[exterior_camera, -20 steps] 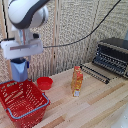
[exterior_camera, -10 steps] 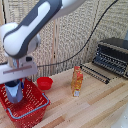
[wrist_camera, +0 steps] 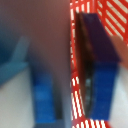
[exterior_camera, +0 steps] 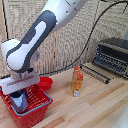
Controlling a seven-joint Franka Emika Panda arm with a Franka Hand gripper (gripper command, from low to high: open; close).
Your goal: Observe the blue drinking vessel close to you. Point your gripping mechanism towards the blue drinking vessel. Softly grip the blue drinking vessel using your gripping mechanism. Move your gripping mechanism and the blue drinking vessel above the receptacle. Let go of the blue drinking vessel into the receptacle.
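Observation:
In the exterior view my white boxy gripper hangs from the big white arm over the red wire basket at that view's lower left. It appears shut on the small blue-grey cup, which sits low between the basket's walls. I cannot tell whether the cup touches the basket floor. The wrist view is blurred. It shows a dark blue shape, likely a gripper finger, against the red mesh.
A small red bowl lies just behind the basket. An orange-yellow carton stands upright mid-table. A black toaster oven with a wire rack in front sits at the exterior view's right. A cable hangs behind the arm.
The gripper has come down with the cup from above the basket's rim to inside the basket. The arm has leaned further forward over it.

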